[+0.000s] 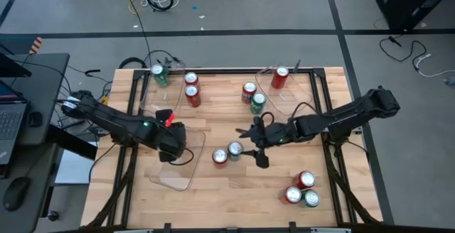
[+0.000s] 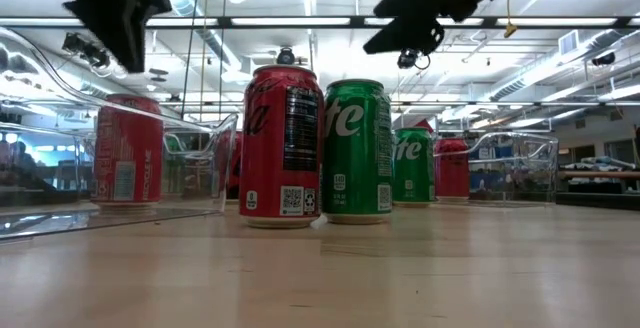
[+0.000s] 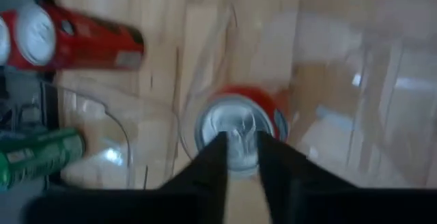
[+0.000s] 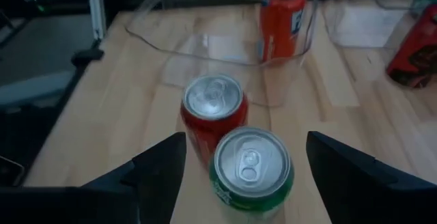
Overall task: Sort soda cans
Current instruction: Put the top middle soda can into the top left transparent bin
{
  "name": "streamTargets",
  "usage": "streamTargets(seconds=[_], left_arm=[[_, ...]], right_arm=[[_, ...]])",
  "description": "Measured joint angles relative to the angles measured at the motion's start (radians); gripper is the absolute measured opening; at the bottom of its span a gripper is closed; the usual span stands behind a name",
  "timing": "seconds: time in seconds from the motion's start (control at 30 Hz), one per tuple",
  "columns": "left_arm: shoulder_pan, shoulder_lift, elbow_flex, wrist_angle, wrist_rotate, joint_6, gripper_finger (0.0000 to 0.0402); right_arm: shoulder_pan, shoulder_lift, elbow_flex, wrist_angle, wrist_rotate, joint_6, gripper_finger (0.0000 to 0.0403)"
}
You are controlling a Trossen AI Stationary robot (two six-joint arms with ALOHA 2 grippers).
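Observation:
My left gripper (image 1: 174, 146) hangs over the near-left clear tray (image 1: 183, 177). Its fingers are almost together, just above the silver top of an upright red can (image 3: 235, 125) standing in that tray (image 2: 127, 148). My right gripper (image 1: 257, 145) is open above a red can (image 1: 220, 158) and a green can (image 1: 234, 150), which stand side by side mid-table. In the right wrist view its fingers (image 4: 160, 166) flank the green can (image 4: 251, 166). In the low view they sit higher than the can tops. Other cans stand near the far edge and at the near right.
A red can (image 1: 280, 77) stands in the far-right clear tray (image 1: 302, 94). A green can (image 1: 160, 73) stands in the far-left tray and two red cans (image 1: 192, 89) stand by it. A red-green pair (image 1: 253, 96) stands mid-far. Three cans (image 1: 302, 190) cluster at the near right. Bare wood lies near centre.

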Motion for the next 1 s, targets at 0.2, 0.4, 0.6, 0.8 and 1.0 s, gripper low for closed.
streamTargets(seconds=[0.2,0.4,0.6,0.8,1.0], left_arm=[[0.002,-0.217,-0.059,0.197,-0.019,0.003,0.0009],[0.002,-0.387,-0.134,0.329,-0.014,-0.005,0.0003],[0.002,-0.419,-0.152,0.348,-0.011,0.000,0.0002],[0.002,-0.416,-0.152,0.367,-0.030,0.034,0.0002],[0.002,-0.411,-0.152,0.368,-0.085,0.047,0.0001]], right_arm=[[0.000,0.098,0.060,-0.013,0.016,-0.001,0.0306],[0.000,0.191,0.139,-0.118,0.016,-0.009,0.0334],[-0.002,0.257,0.196,-0.186,0.017,-0.043,0.0350],[-0.026,0.288,0.211,-0.224,0.017,-0.046,0.0306],[-0.077,0.281,0.212,-0.228,0.017,-0.063,0.0283]])
